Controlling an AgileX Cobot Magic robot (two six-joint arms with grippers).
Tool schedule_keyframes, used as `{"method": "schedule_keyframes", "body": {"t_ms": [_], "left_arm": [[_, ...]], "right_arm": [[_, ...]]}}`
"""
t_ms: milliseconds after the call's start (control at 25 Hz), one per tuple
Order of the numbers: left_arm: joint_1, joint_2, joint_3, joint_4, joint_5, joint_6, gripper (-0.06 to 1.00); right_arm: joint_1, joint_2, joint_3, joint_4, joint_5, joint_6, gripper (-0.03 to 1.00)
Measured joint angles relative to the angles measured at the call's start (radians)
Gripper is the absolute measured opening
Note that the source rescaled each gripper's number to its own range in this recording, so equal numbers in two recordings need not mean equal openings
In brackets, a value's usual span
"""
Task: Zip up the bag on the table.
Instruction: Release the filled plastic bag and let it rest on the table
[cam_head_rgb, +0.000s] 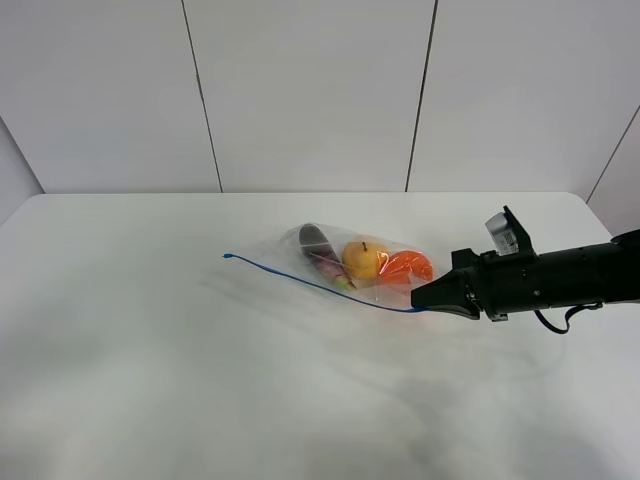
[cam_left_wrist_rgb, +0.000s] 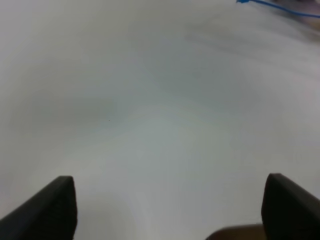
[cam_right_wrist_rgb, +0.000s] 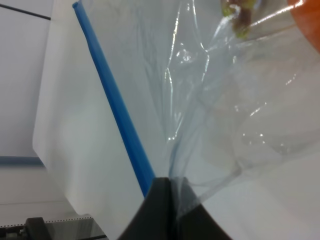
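Observation:
The clear crinkly bag (cam_head_rgb: 355, 265) lies mid-table with a purple eggplant (cam_head_rgb: 318, 243), a yellow fruit (cam_head_rgb: 364, 260) and an orange (cam_head_rgb: 408, 267) inside. Its blue zipper strip (cam_head_rgb: 310, 282) runs along the near edge from the free left end to my right gripper (cam_head_rgb: 420, 298). My right gripper is shut on the bag's right corner at the zipper; the right wrist view shows the fingertips (cam_right_wrist_rgb: 170, 195) pinching the plastic beside the blue strip (cam_right_wrist_rgb: 112, 100). My left gripper (cam_left_wrist_rgb: 167, 210) is open over bare table (cam_left_wrist_rgb: 150, 115); the zipper end (cam_left_wrist_rgb: 280, 6) shows far off. The left arm is out of the exterior view.
The white table (cam_head_rgb: 150, 350) spreads wide around the bag. White wall panels stand behind it. The right arm (cam_head_rgb: 570, 275) lies across the table's right side.

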Motion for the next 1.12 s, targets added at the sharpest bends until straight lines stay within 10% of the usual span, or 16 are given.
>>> {"method": "schedule_keyframes", "body": {"t_ms": [720,1120], "left_arm": [[0.000,0.000,0.001,0.004,0.005,-0.008,1.00],[0.000,0.000,0.001,0.004,0.005,-0.008,1.00]], "right_arm": [[0.000,0.000,0.000,-0.015,-0.048,-0.003,0.09],[0.000,0.000,0.000,0.005,-0.068,-0.003,0.96]]}}
